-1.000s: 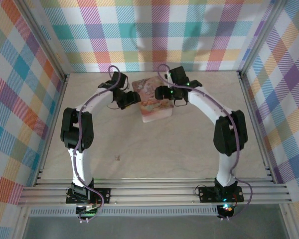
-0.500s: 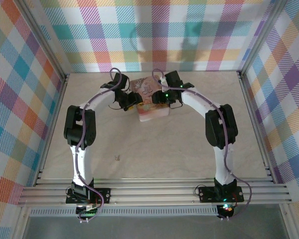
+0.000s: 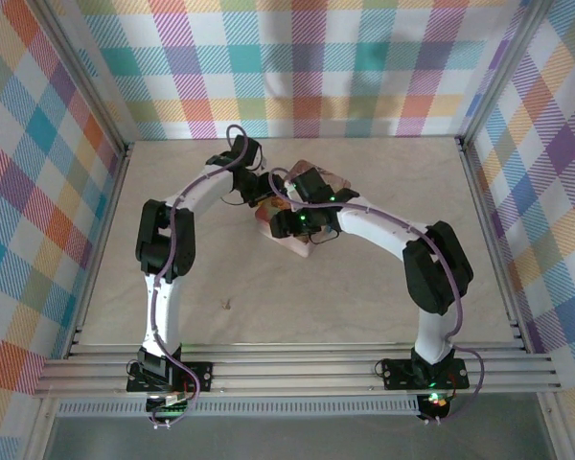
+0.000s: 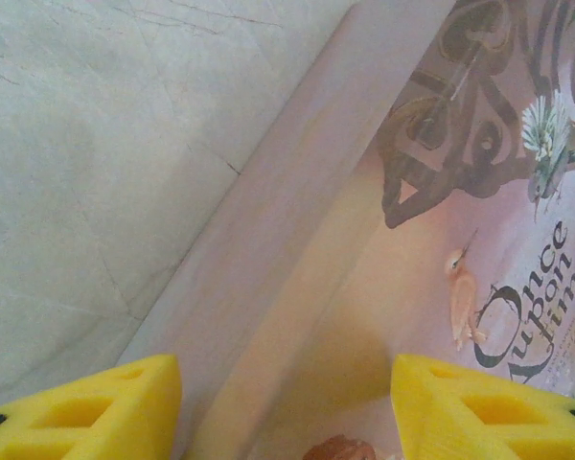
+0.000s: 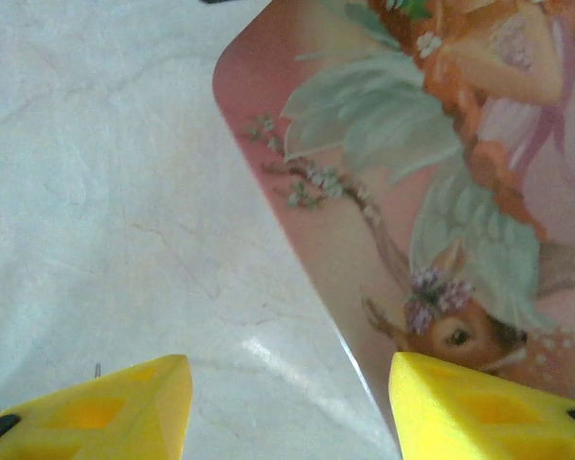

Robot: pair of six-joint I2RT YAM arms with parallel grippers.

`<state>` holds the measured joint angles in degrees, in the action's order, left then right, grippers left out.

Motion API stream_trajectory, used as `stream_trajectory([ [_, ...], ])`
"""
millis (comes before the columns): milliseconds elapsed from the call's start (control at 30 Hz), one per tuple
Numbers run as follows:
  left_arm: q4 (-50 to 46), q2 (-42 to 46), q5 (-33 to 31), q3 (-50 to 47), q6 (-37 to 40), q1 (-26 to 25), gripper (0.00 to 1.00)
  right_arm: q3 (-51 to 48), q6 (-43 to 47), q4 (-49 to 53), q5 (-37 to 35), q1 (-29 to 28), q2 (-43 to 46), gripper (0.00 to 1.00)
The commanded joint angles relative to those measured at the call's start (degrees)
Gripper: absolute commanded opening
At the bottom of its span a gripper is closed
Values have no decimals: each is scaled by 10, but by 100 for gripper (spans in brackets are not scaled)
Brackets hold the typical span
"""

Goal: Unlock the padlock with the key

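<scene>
The pink picture-printed tin box [image 3: 291,241] lies at the back middle of the table, turned at an angle, with both arms over it. My left gripper [image 3: 260,197] is open; in the left wrist view its yellow fingers [image 4: 86,407] straddle the box's long side wall [image 4: 268,259], one over the table and one over the lid. My right gripper [image 3: 294,226] is open too, and it [image 5: 287,407] spans a lid edge of the box [image 5: 383,172]. A tiny grey-brown key [image 3: 226,305] lies alone on the table, nearer the front. The blue padlock is hidden.
Plaid walls and metal rails [image 3: 96,230] enclose the pale table [image 3: 364,287]. The arms arch over the middle of the table from their bases at the near edge.
Both grippers have closed in over the box. The right one swung left and nearer, the left one moved right. The box has turned and shifted slightly towards the front.
</scene>
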<state>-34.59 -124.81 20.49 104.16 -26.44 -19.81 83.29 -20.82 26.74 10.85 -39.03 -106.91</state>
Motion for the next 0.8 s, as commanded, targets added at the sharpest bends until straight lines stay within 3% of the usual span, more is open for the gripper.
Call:
stream_trajectory([
  [0, -35, 11, -32, 13, 22, -2, 59, 67, 24, 67, -55, 13, 35, 60],
  [133, -15, 65, -63, -38, 16, -1, 60, 136, 60, 121, -93, 53, 0, 63],
  [367, 28, 185, -72, -170, -4, 5, 63, 230, 99, 184, -94, 131, -79, 75],
  [600, 180, 264, 16, -348, -139, -14, 64, 386, 154, 236, -53, 182, -199, 83],
  [767, 270, 239, 48, -368, -202, -65, 64, 524, 188, 292, -50, 186, -304, 84],
])
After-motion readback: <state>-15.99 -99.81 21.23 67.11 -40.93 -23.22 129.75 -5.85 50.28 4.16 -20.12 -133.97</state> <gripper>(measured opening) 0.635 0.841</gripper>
